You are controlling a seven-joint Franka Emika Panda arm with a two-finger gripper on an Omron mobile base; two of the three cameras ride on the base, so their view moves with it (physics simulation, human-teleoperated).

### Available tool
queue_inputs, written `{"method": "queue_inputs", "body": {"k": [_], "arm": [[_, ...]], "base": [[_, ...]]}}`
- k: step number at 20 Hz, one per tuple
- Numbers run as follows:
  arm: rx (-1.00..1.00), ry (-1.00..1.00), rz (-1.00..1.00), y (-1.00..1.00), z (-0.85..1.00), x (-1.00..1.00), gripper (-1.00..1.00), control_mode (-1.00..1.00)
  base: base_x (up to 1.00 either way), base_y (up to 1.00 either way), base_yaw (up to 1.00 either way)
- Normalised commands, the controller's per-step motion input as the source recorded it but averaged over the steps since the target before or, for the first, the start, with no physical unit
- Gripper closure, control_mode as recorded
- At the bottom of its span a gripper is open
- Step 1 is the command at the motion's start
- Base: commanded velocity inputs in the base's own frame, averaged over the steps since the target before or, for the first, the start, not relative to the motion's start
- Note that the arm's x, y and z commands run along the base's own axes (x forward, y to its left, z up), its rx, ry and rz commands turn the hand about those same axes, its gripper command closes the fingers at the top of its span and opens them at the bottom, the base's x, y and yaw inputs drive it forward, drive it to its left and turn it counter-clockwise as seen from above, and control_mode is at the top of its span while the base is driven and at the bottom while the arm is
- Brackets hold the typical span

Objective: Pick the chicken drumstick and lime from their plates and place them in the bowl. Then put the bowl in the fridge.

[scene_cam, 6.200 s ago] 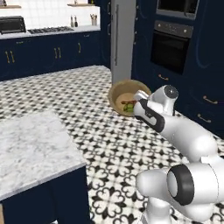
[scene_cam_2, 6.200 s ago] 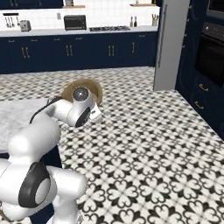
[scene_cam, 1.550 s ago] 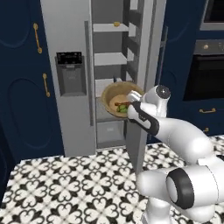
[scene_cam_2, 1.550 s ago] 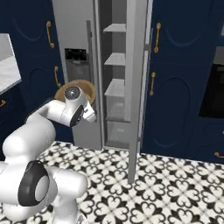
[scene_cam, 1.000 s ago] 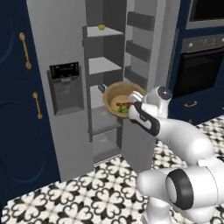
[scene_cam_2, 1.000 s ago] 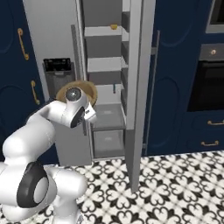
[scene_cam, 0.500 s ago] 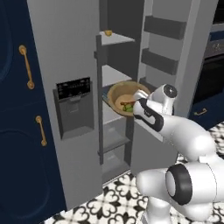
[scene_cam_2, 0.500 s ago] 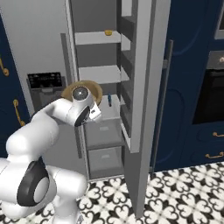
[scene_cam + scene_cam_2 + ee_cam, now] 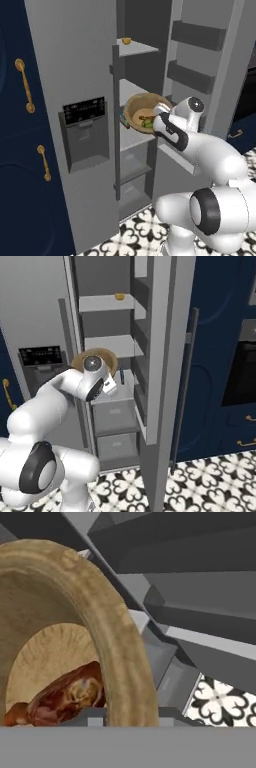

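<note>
The tool (image 9: 156,121) is largely hidden: in the left base view the bowl's rim and the white wrist cover its fingers, and in the right base view the wrist blocks it. In the hand view the fingertips are not clear at the bottom edge. The lime (image 9: 148,121) shows as a small green patch in the bowl; its outline is hard to make out. The chicken drumstick (image 9: 65,696) lies on the bowl's floor, its lower end cut off in the hand view.

The tool is clamped on the rim of the bowl (image 9: 135,107), jaws well apart. The bowl is tilted, its mouth turned toward the camera, held in front of the open fridge (image 9: 80,60) at middle-shelf height.

The arm reaches forward from the base, elbow bent, wrist level with the bowl
</note>
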Motion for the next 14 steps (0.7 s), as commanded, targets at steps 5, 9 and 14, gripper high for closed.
{"method": "queue_inputs", "body": {"k": [5,9,14], "arm": [[0.00,0.00,0.00,0.00,0.00,0.00,1.00,1.00],[0.00,0.00,0.00,0.00,0.00,0.00,1.00,1.00],[0.00,0.00,0.00,-0.02,0.00,0.14,1.00,-1.00]], "base": [[0.87,-0.08,0.00],[0.61,-0.25,0.00],[0.15,-0.04,0.00]]}}
